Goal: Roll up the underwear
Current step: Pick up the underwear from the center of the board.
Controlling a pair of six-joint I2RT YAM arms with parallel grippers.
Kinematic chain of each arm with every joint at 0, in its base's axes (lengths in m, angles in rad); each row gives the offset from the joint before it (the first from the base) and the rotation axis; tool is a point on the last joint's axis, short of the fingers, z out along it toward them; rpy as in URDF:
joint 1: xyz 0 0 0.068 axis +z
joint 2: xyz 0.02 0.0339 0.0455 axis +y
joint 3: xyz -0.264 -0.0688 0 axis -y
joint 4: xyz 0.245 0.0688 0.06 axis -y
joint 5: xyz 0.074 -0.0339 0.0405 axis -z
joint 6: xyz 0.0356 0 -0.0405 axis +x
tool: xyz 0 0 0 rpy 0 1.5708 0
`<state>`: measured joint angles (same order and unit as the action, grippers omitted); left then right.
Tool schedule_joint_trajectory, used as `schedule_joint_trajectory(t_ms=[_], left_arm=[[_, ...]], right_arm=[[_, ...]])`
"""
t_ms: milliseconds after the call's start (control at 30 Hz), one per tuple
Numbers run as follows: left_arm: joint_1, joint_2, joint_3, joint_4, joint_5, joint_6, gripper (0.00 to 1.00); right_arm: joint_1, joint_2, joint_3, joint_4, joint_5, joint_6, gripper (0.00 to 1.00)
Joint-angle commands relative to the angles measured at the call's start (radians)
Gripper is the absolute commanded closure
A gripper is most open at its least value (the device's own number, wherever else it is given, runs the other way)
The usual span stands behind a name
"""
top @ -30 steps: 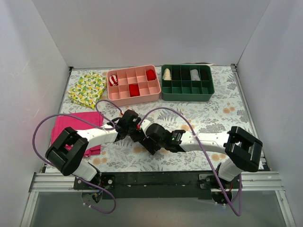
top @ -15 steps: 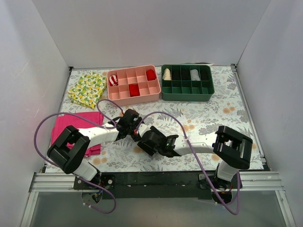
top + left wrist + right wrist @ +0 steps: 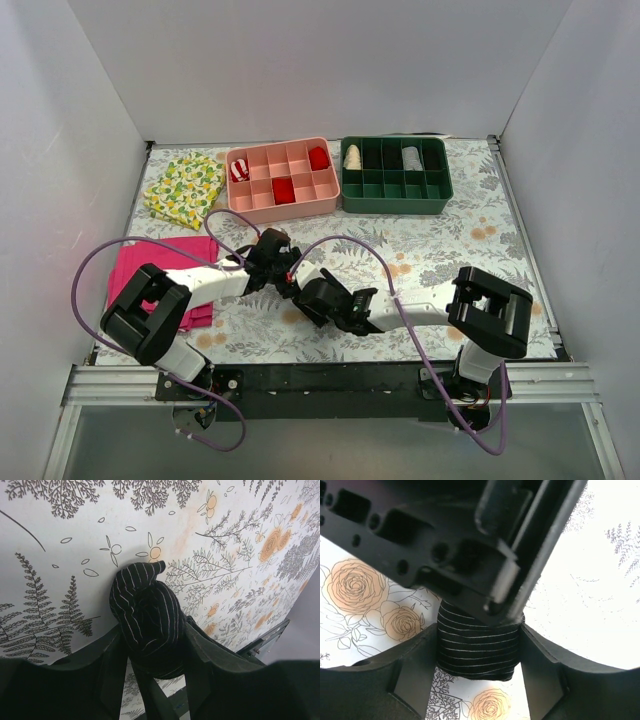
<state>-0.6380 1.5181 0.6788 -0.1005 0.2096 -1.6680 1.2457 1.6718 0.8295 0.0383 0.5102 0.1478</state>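
Table (image 3: 470, 250): we see a leaf-and-flower printed surface, with both arms reaching inward to meet near its middle.
Green tray (image 3: 395, 208): it stands at the far edge, right of centre, with cream, black and pale rolls in its back row.
Pink tray (image 3: 285, 213): it stands just left of the green one and holds red rolls and a red-and-white one.
Magenta cloth (image 3: 150, 262): it lies folded at the left, partly under the left arm.
Lemon cloth (image 3: 185, 187): it lies in the far left corner.
Right gripper (image 3: 479, 652): we see its jaws closing around the underwear (image 3: 145, 610), the fabric meeting both fingers.
Left gripper (image 3: 152, 647): its jaws clamp the same roll from the other side.
Underwear: it is a tight black roll with thin pale stripes, sitting on the table in front of the pink tray, between the two grippers.
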Motion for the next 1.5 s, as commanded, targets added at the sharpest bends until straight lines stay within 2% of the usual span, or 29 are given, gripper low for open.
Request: schedule_joint_trajectory(t_ms=[0,33,67,133,200,300,333,367,400,433,500,533,733,1133,1467], left_arm=[[0.014,0.031,-0.013,-0.097,0.002,0.062,0.83],[0.017,0.031,-0.007,-0.100,0.008,0.066,0.82],[0.023,0.033,-0.004,-0.103,0.011,0.070,0.82],[0.029,0.028,0.007,-0.108,0.014,0.077,0.82],[0.038,0.027,0.016,-0.119,0.019,0.088,0.81],[0.055,0.024,0.039,-0.136,0.020,0.097,0.76],[0.060,0.017,0.045,-0.146,0.019,0.100,0.73],[0.069,0.014,0.059,-0.151,0.019,0.103,0.70],[0.075,0.010,0.064,-0.154,0.014,0.105,0.65],[0.090,0.002,0.070,-0.163,0.011,0.105,0.54],[0.107,-0.022,0.091,-0.172,0.007,0.109,0.46],[0.122,-0.033,0.099,-0.183,0.004,0.111,0.36],[0.176,-0.116,0.163,-0.255,-0.056,0.117,0.20],[0.205,-0.259,0.173,-0.315,-0.081,0.131,0.16],[0.207,-0.282,0.154,-0.304,-0.050,0.160,0.13]], right_arm=[[-0.002,0.098,-0.075,-0.182,-0.019,0.058,0.36],[-0.002,0.106,-0.079,-0.189,-0.024,0.065,0.48],[0.000,0.111,-0.079,-0.192,-0.029,0.073,0.54],[0.000,0.114,-0.079,-0.192,-0.033,0.081,0.74],[0.000,0.117,-0.073,-0.205,-0.032,0.090,0.75],[0.000,0.117,-0.055,-0.224,-0.048,0.105,0.86],[0.000,0.106,-0.052,-0.225,-0.065,0.119,0.94],[-0.002,0.097,-0.050,-0.225,-0.074,0.128,0.97],[-0.002,0.080,-0.049,-0.230,-0.081,0.139,0.99],[-0.005,0.072,-0.044,-0.235,-0.088,0.160,0.99],[-0.009,0.053,-0.027,-0.264,-0.094,0.177,0.99],[-0.015,0.045,-0.021,-0.270,-0.104,0.194,0.99],[-0.077,-0.040,0.020,-0.322,-0.144,0.219,0.99],[-0.273,-0.185,0.109,-0.446,-0.182,0.150,0.99],[-0.456,-0.248,0.226,-0.534,-0.185,0.053,0.99]])
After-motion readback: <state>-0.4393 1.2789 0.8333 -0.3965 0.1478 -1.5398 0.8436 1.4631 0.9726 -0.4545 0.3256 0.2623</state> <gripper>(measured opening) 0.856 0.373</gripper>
